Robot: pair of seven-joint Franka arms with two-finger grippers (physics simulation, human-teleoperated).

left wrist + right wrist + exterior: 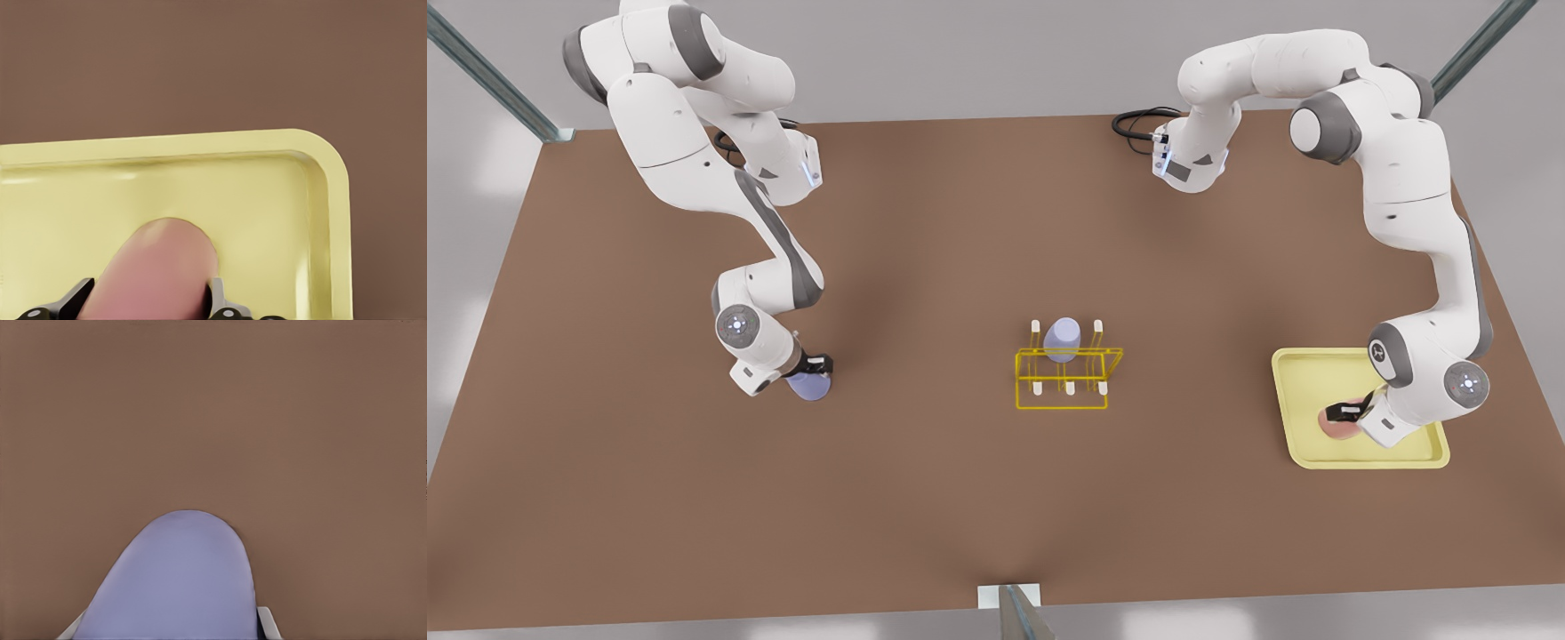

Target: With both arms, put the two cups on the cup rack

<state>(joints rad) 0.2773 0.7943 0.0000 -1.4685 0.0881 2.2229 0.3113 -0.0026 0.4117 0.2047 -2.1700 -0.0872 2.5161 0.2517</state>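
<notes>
Front view: we see the left gripper [1344, 414] at approx 4 o'clock from the cup rack [1064, 378], down over the pale-yellow tray [1288, 404] at the front view's right. Its fingers sit either side of the pink cup [1336, 427], which is on the tray floor; grip looks closed on it. The right gripper [815, 365] is at approx 9 o'clock from the rack, well apart, w/ the lavender cup [811, 386] just below its black fingers on the brown table [996, 516]. A second lavender cup [1062, 340] stands upturned on the rack's back row, between white-tipped pegs.

Left wrist view: we see the pink cup [157, 273] lying between the two fingers [220, 303], both pressed to its sides, so the gripper is narrowed down on the cup. Tray rim [330, 173] curves around beyond it, table past that.

Right wrist view: the lavender cup [180, 583] pokes out from between the finger tips [267, 623], one each side, touching it. Gripper closed to cup width, holding it. Plain table [213, 413] behind.
</notes>
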